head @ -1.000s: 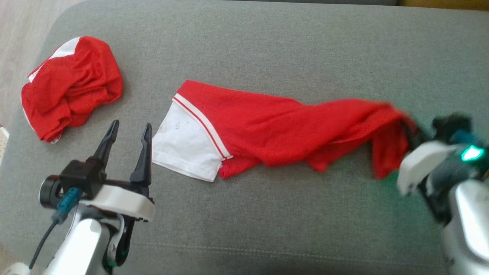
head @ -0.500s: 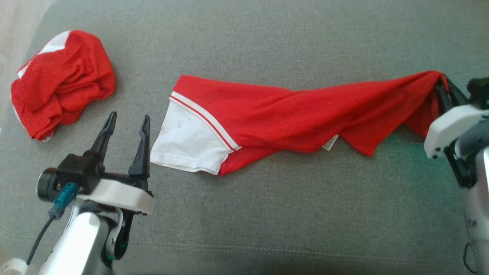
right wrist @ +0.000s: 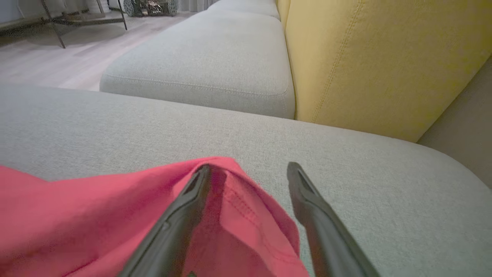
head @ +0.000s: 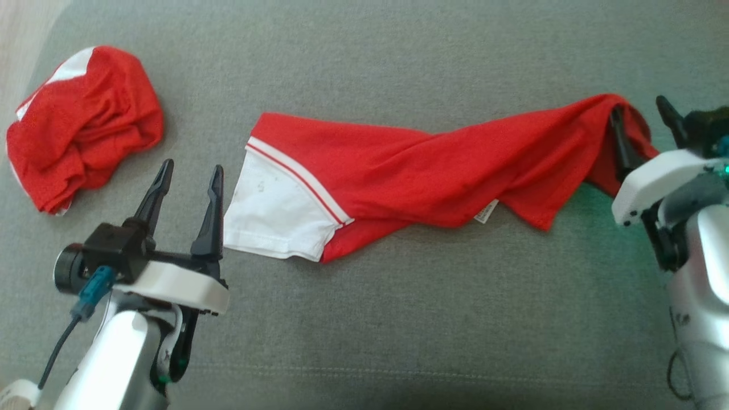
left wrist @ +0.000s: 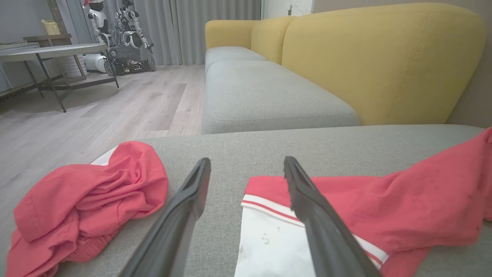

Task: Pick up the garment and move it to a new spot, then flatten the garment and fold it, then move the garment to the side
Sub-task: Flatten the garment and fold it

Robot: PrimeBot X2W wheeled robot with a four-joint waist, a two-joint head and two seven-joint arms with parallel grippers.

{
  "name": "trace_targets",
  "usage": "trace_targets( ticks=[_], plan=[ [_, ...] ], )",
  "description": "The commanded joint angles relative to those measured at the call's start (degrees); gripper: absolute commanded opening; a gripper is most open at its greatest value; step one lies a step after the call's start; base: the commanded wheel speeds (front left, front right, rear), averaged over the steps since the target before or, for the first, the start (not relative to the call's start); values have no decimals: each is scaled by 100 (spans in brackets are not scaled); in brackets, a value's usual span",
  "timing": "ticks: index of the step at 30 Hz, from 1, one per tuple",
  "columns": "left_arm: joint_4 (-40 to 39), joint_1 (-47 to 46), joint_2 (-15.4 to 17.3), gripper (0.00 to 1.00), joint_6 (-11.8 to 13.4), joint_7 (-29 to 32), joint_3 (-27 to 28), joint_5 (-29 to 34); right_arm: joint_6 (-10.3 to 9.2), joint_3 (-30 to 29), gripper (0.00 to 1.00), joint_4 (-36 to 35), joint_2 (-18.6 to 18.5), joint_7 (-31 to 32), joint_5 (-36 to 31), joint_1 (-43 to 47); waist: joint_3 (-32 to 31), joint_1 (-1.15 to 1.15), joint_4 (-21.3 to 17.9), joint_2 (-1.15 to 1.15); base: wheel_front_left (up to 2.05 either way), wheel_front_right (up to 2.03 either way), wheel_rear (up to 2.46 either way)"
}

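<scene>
"Garment point(head: 398, 171) first: where does it lie?"

"Stretched crosswise on the grey woven cushion point(head: 398, 319), as a long, twisted band of red mesh. Its left end lies flat: a white panel edged with a white-and-red stripe. Its right end rises into a tented peak."

"What holds the peak up?"

"One finger of the right claw point(head: 638, 108). That claw is released, its fingers well apart with nothing pinched between them. The red cloth simply drapes over one finger, and the other stands bare beside it. From the right wrist, the stitched hem is seen folded over that dark, tapering finger."

"And the left claw point(head: 192, 166)?"

"Spread as well and grasping nothing. Its two slim, pointed fingers sit just beside the white panel. I cannot tell whether the nearer one touches the edge."

"Anything else on the cushion?"

"A small white label point(head: 484, 212) pokes out from under the garment's lower fold, right of the middle. A second red mesh piece point(head: 85, 125) lies crumpled in a rounded heap at the far left, well apart, with a patch of white at its top. Beyond the cushion, the left wrist view shows a yellow sofa back point(left wrist: 384, 57), smooth and rounded, with a stitched seam."
</scene>
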Motion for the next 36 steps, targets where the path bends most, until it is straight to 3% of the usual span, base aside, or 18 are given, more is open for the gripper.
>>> trace_targets(
  ticks=[1,20,28,36],
  plan=[
    [-136,-111,132,100,33,-61,278,35,-4,59,100,-243,18,-50,56,118,-87,0,-58,0,0,0,0],
    [-360,751,291,100,288,126,289,-81,-4,-258,100,-3327,851,450,142,2434,-1043,0,-213,0,0,0,0],
    [-514,1000,350,100,377,242,262,-113,-4,-174,100,-3835,1053,682,179,3093,-1203,0,-264,0,0,0,0],
    [-592,1036,390,100,427,302,245,-112,-4,-156,100,-3937,1096,749,192,3190,-1227,0,-278,0,0,0,0]
  ],
)
